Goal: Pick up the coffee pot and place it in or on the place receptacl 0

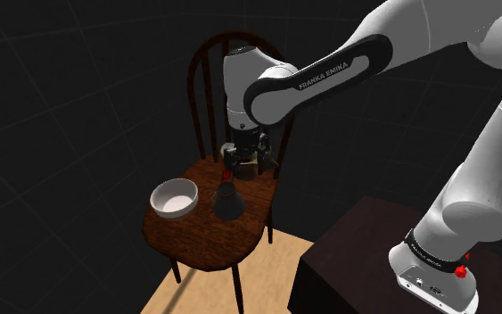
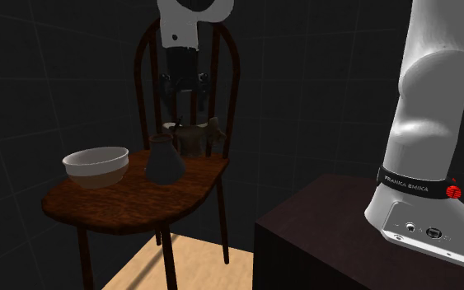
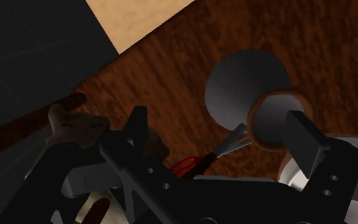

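View of a dark wooden chair with a round spindle back, standing on a patch of light wooden floor. The robot's stand, a dark box, is close beside it.

On the seat are several things. One is a white bowl. Another is the coffee pot, a dark grey cone-shaped flask with a narrow neck. It stands upright just beside the bowl, on the shoulder view's right of it, with a small gap between them.

The white arm reaches over the chair from the stand and points its hand downward. The gripper hangs above the rear of the seat, between the pot and the chair back, higher than the pot's neck.

In the wrist view the two black fingers stand well apart and clasp nothing. The pot, seen from above, lies on the wood grain beyond them. Its brownish neck collar is near one finger and does not touch it. The hand is empty.
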Motion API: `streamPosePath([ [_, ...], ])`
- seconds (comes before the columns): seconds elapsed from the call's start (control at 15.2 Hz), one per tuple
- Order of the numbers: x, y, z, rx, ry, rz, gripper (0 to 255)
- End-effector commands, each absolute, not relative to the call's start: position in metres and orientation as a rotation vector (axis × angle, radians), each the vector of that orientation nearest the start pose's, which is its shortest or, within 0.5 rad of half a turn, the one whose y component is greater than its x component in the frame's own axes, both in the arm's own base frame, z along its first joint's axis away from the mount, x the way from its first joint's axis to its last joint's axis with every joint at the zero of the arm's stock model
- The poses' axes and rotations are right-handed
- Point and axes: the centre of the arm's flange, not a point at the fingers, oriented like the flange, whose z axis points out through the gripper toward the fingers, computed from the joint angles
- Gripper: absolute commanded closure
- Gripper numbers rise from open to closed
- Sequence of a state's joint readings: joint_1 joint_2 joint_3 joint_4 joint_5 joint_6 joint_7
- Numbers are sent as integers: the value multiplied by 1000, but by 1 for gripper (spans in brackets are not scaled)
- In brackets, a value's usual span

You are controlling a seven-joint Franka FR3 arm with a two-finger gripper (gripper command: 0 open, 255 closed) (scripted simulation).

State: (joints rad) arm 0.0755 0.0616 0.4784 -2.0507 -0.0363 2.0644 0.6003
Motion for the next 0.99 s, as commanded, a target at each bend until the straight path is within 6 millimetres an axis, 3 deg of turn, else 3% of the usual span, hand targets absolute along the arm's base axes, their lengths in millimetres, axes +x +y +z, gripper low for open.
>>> streamPosePath([
  [0.0,493,306,394,-3164,67,46,0],
  [0.33,530,351,367,-3162,114,35,0],
  [0.92,531,353,325,-3161,117,35,0],
])
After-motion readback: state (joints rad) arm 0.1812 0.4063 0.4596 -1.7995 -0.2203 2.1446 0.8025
